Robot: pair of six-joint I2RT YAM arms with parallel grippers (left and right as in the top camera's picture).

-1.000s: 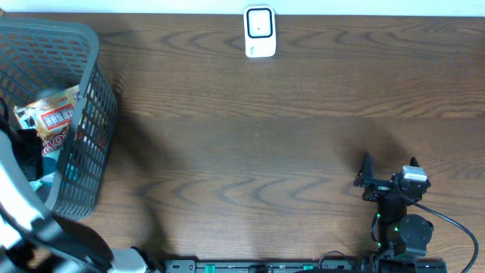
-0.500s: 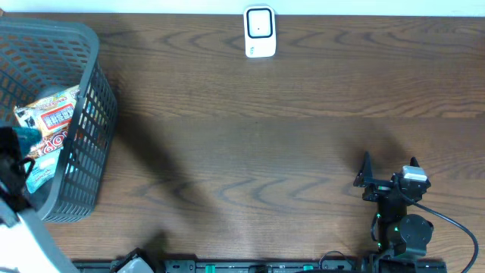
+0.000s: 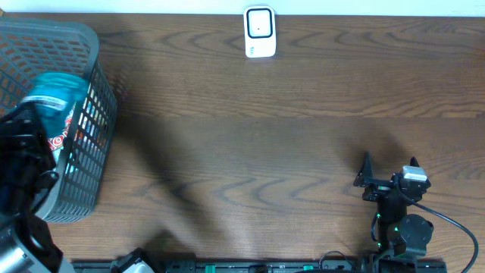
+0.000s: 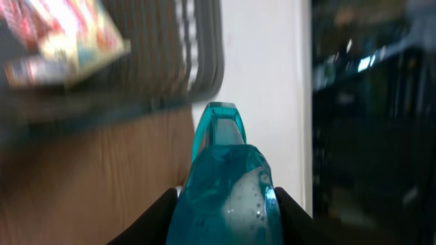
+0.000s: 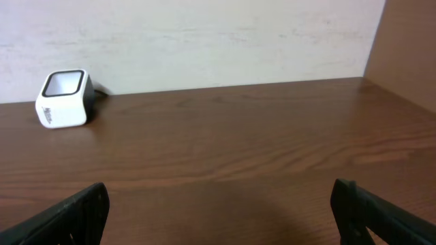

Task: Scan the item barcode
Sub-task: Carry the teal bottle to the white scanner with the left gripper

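My left gripper [image 3: 36, 123] is shut on a teal bottle of liquid [image 3: 54, 92], held up over the grey mesh basket [image 3: 91, 45] at the table's left end. In the left wrist view the bottle [image 4: 225, 177] fills the space between the black fingers [image 4: 158, 219], cap pointing away, with the blurred basket rim [image 4: 204, 47] beyond it. The white barcode scanner [image 3: 259, 32] stands at the far edge in the middle, also seen in the right wrist view as the scanner [image 5: 65, 99]. My right gripper [image 3: 389, 162] rests open near the front right, nothing between its fingers [image 5: 82, 211].
A red and white snack packet [image 3: 62, 129] lies in the basket, partly under the bottle, and shows blurred as the packet [image 4: 61, 34] in the left wrist view. Brown wooden tabletop [image 3: 250, 136] stretches between basket, scanner and right arm. A white wall [image 5: 204, 34] backs the table.
My left arm has risen out of the basket with the teal bottle, which now covers most of the snack packet. The right arm has not moved.
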